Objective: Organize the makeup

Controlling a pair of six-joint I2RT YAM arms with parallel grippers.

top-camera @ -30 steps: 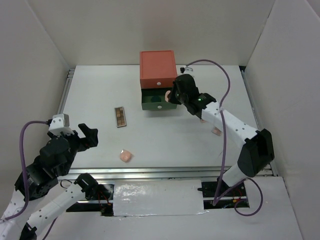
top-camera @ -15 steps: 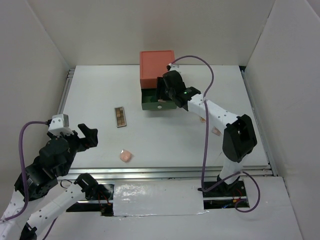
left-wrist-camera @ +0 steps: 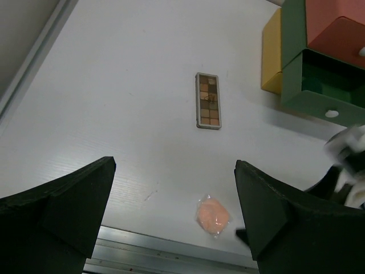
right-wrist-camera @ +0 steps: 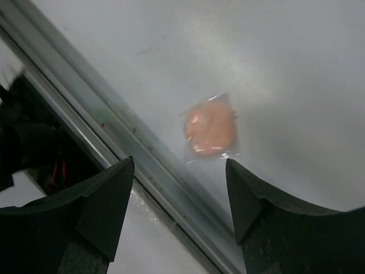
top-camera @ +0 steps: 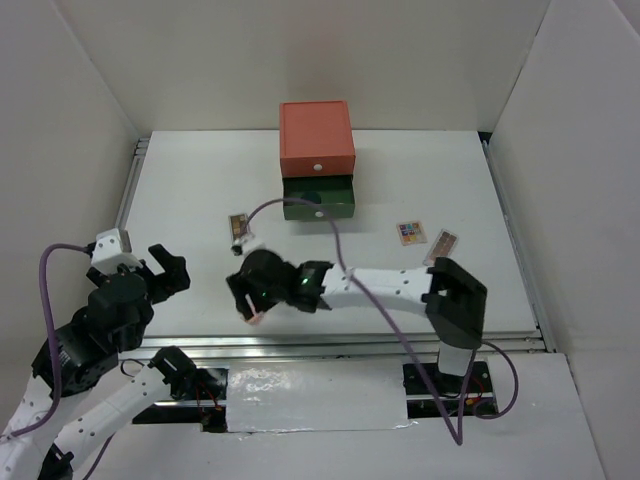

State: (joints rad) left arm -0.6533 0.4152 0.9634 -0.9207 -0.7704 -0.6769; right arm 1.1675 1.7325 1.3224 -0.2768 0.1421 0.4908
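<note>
— Where is the left gripper (left-wrist-camera: 174, 168)?
— At the counter's (top-camera: 190, 175) front-left, jaws spread, holding nothing.
— And the peach puff (right-wrist-camera: 210, 128)?
— By the front edge, under the right gripper (right-wrist-camera: 179, 165), jaws spread. The brown eyeshadow palette (left-wrist-camera: 207, 100) lies behind it. The multicolour palette (top-camera: 410, 232) and pinkish palette (top-camera: 442, 242) sit right of the open green drawer (top-camera: 318, 206).

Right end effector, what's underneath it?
A peach puff in clear wrap lies on the table below the open right end effector. From above, it hides most of the puff.
</note>
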